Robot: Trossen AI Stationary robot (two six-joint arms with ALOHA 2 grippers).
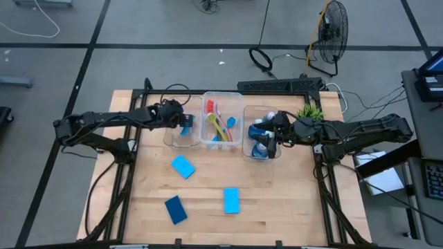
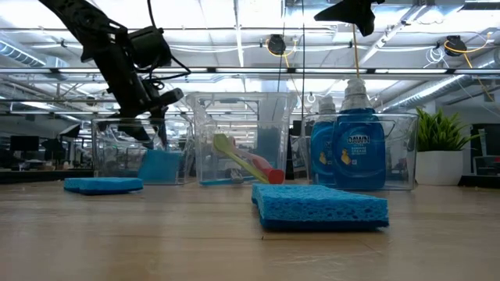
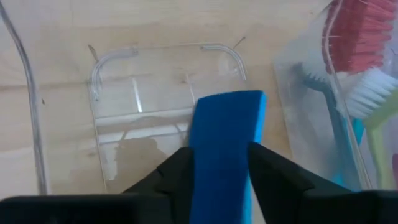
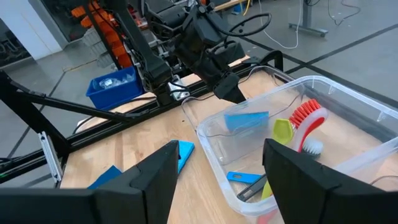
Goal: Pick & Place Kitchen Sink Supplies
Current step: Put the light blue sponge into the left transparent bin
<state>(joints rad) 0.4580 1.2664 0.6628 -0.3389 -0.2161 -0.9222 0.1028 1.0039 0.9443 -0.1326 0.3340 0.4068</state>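
Note:
My left gripper (image 1: 181, 120) hangs over the left clear bin (image 1: 174, 138), opening to let go of a blue sponge (image 3: 227, 118) that reaches down into it. Three more blue sponges lie flat on the table: one (image 1: 183, 166) near the bins, a darker one (image 1: 176, 209), and one (image 1: 231, 200) toward the near edge. Brushes (image 1: 220, 124) lie in the middle bin, with red and yellow-green heads showing. Blue bottles (image 2: 358, 148) stand in the right bin. My right gripper (image 4: 217, 180) is open above that bin (image 1: 261, 149) and holds nothing. My left gripper is opening its two fingers at the blue sponge's upper end. The fingers come from above, pointing down into the bin. The sponge is below them, broad face toward the wrist camera. Whether its lower end touches the bin floor does not show.
Three clear bins stand in a row along the table's far side. A small potted plant (image 1: 310, 111) sits beside the right bin, at the far right. Bare wood lies between the loose sponges and the table's near edge (image 1: 228, 238).

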